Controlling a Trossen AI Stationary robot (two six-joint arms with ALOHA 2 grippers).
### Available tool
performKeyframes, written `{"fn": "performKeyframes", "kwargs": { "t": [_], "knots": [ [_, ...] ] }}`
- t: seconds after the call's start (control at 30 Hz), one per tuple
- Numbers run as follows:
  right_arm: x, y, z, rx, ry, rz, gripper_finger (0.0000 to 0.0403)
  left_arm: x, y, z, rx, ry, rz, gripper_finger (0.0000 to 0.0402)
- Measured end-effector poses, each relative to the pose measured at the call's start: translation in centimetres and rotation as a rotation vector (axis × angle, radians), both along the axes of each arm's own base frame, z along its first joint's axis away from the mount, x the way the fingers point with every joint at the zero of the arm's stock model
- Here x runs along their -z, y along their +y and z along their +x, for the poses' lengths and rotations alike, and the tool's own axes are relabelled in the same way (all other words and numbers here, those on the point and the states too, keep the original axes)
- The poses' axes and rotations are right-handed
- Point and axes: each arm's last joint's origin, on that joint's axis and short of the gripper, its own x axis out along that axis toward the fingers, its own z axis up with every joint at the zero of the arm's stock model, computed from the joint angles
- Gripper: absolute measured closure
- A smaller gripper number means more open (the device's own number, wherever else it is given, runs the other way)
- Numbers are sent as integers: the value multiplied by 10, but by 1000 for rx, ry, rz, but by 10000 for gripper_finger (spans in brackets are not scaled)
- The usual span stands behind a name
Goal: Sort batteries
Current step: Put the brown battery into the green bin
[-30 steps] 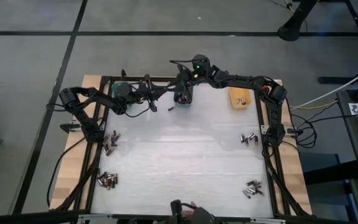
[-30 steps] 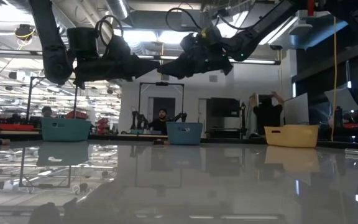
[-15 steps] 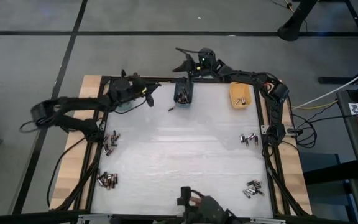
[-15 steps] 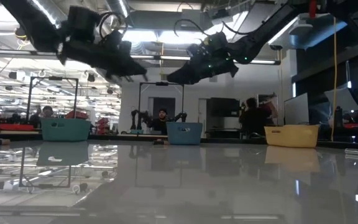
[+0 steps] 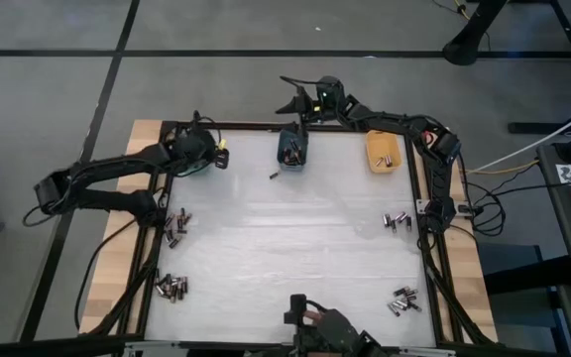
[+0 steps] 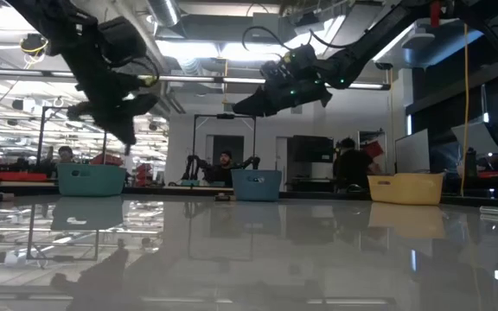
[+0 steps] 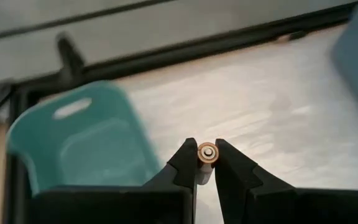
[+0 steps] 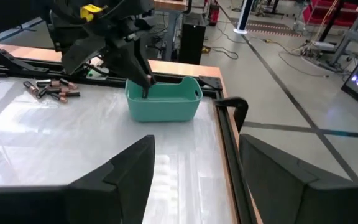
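My left gripper hangs above the teal bin at the table's far left and is shut on one battery. From the right wrist view its fingers point down at the bin's rim. My right gripper stands open past the table's far edge, behind the blue bin, with nothing between its fingers. One battery lies alone on the table near the blue bin. Piles of batteries lie along the left and right sides. My left gripper pinches the battery between its two fingertips, one on each side of its round body. The battery's copper-ringed end faces the wrist camera. The fingers slant down from the table's left side. The battery is lifted clear of table and bin.
An orange bin holding batteries stands at the far right. More battery piles lie at the near left, the right and the near right. A black frame rims the white table. People stand in the room behind.
My left gripper, still shut on the battery, has swung from beside the blue bin toward the table's left to the teal bin and has tipped from level to pointing down. My right gripper has drawn back from over the blue bin past the far edge.
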Motion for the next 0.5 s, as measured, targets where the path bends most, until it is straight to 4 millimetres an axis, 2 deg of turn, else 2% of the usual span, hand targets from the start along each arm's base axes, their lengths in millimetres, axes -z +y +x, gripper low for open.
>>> {"fn": "performKeyframes", "kwargs": {
  "t": [0.4, 0.5],
  "knots": [
    [3, 1, -1, -5, 32, 1, 169, 10, 0, -22, -187, 115, -96, 376],
    [3, 1, -1, -5, 32, 1, 169, 10, 0, -22, -175, 125, -93, 348]
  ]
}}
